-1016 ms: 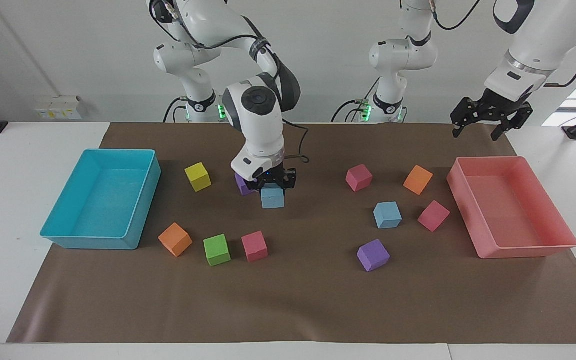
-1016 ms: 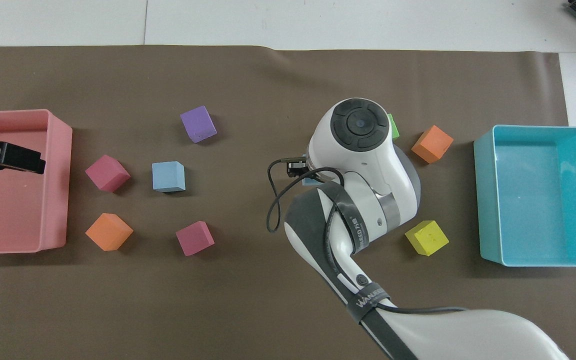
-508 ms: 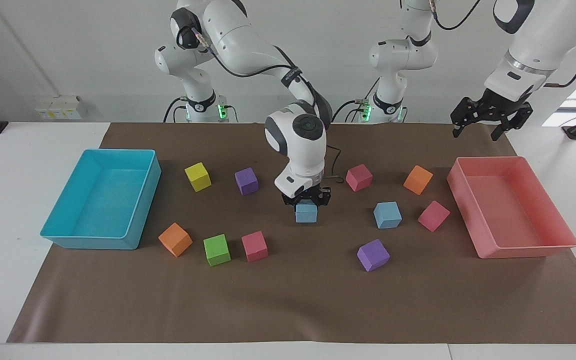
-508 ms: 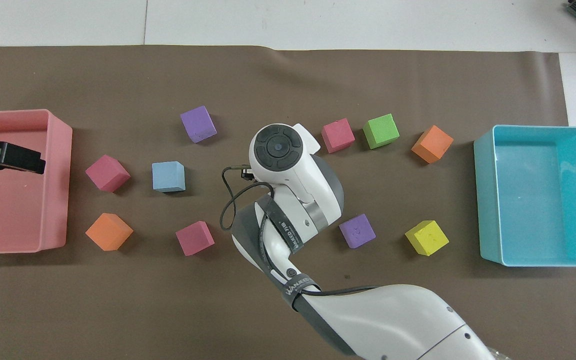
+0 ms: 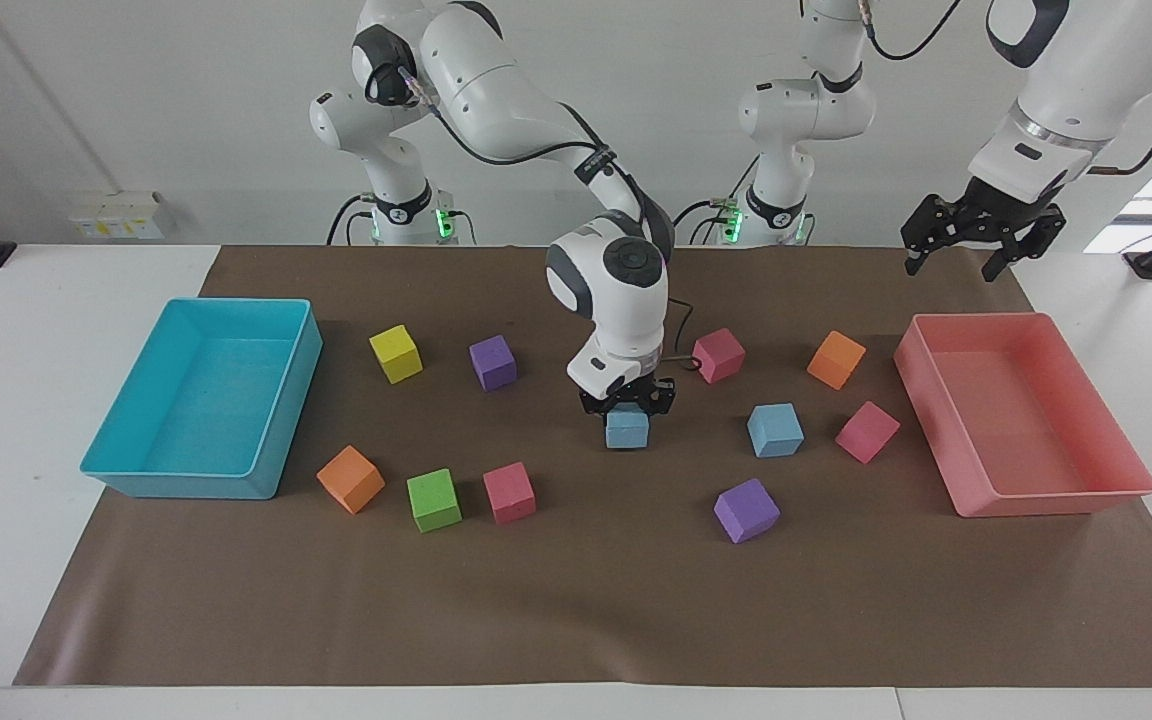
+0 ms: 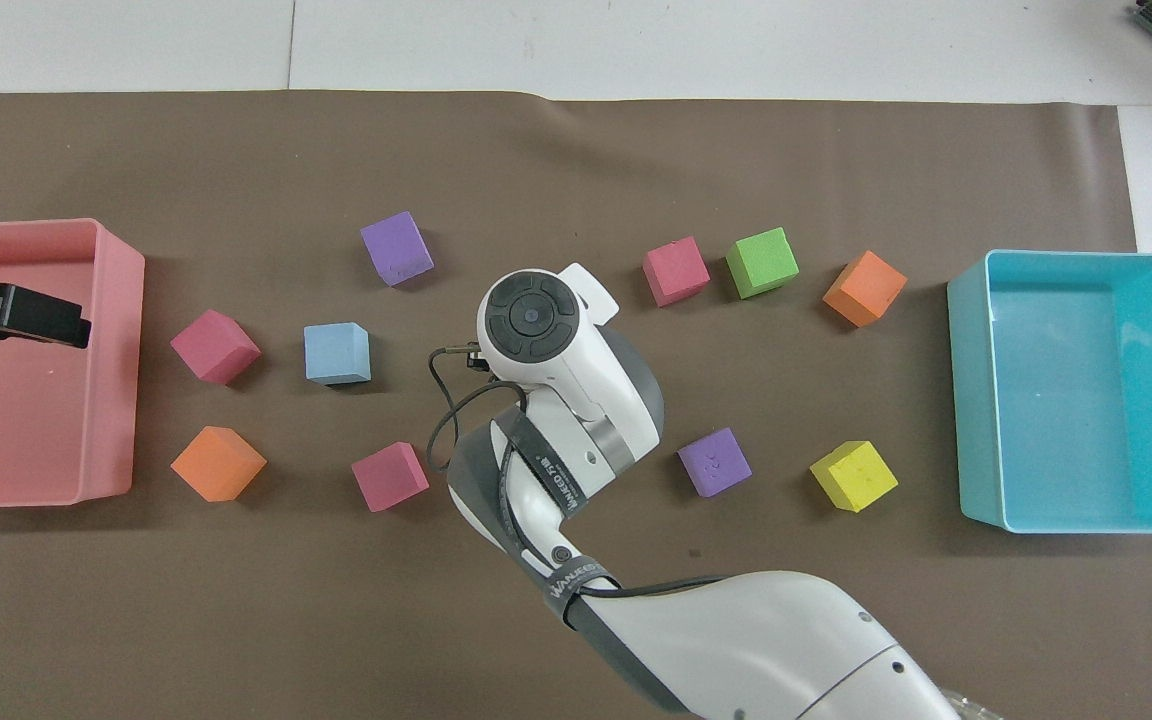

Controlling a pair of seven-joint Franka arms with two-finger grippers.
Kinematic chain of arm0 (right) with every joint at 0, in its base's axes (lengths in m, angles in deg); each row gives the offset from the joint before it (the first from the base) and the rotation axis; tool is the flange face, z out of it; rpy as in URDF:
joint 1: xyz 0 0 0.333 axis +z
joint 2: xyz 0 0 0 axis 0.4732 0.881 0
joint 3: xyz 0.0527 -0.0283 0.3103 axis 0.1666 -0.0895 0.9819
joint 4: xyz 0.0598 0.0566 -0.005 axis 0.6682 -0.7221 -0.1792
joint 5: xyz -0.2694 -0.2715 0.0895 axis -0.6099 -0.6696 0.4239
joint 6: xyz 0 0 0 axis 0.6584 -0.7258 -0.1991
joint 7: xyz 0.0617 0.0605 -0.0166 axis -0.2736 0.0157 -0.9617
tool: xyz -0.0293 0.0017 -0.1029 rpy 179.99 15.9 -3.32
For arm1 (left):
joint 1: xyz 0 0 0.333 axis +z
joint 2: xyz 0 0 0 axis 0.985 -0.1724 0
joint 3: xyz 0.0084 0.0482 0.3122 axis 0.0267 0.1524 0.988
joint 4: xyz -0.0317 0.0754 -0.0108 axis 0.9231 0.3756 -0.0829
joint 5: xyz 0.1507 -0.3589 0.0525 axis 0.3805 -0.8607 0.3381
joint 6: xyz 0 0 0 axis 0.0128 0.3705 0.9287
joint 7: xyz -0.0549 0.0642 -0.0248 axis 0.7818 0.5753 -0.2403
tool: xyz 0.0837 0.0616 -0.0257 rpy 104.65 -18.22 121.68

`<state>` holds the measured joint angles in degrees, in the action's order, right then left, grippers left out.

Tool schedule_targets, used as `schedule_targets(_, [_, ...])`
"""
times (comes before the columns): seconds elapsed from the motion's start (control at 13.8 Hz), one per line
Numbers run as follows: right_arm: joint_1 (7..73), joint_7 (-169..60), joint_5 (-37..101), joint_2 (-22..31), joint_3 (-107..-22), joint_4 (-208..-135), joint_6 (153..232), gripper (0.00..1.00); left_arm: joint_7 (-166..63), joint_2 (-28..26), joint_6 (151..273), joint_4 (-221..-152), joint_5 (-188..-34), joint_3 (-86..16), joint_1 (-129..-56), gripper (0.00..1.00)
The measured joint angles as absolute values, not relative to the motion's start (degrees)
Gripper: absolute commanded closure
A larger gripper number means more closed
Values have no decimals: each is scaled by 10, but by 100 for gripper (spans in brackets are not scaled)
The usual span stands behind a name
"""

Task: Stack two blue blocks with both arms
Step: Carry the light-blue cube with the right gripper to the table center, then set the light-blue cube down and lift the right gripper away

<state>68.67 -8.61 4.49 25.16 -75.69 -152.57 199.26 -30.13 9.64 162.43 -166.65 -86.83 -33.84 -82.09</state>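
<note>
Right gripper (image 5: 627,403) is clamped on a blue block (image 5: 627,428), holding it by its top, over the middle of the brown mat (image 5: 576,600). Block sits low, at or just above the mat; contact can't be told. In the overhead view the right arm's wrist hides this block completely.

Second blue block (image 5: 775,430) (image 6: 337,353) lies on the mat at about 3 o'clock from the held one in the facing view, apart from it, toward the left arm's end. Around it in the facing view: pink cube (image 5: 867,431) at 3 o'clock, purple cube (image 5: 746,510) at 7 o'clock, another pink cube (image 5: 718,355) at 11 o'clock, orange cube (image 5: 836,359) at 1 o'clock.

Left gripper (image 5: 979,245) (image 6: 11,312) waits in the air, jaws spread wide, nothing in them, over the pink tray (image 5: 1036,500).

Toward the right arm's end: turquoise tray (image 5: 186,480), yellow cube (image 5: 396,353), purple cube (image 5: 493,362), orange cube (image 5: 350,479), green cube (image 5: 434,499), pink cube (image 5: 509,492), all loose on the mat, none touching.
</note>
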Motion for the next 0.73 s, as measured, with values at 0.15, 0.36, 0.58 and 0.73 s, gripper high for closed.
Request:
schedule_targets(0.15, [692, -86, 45, 254, -757, -1532, 1994, 100, -301, 96, 1624, -1666, -868, -338, -821, 0])
schedule_targets(0.36, [691, -85, 46, 254, -759, -1535, 1994, 100, -301, 96, 1624, -1666, -868, -338, -821, 0])
schedule_targets(0.58, [691, -76, 46, 254, -760, -1538, 1994, 100, -301, 96, 1624, -1666, -868, -338, -821, 0])
schedule_targets(0.73, [691, -76, 45, 254, -760, -1540, 1994, 100, -301, 96, 1624, -1666, -868, -338, -821, 0])
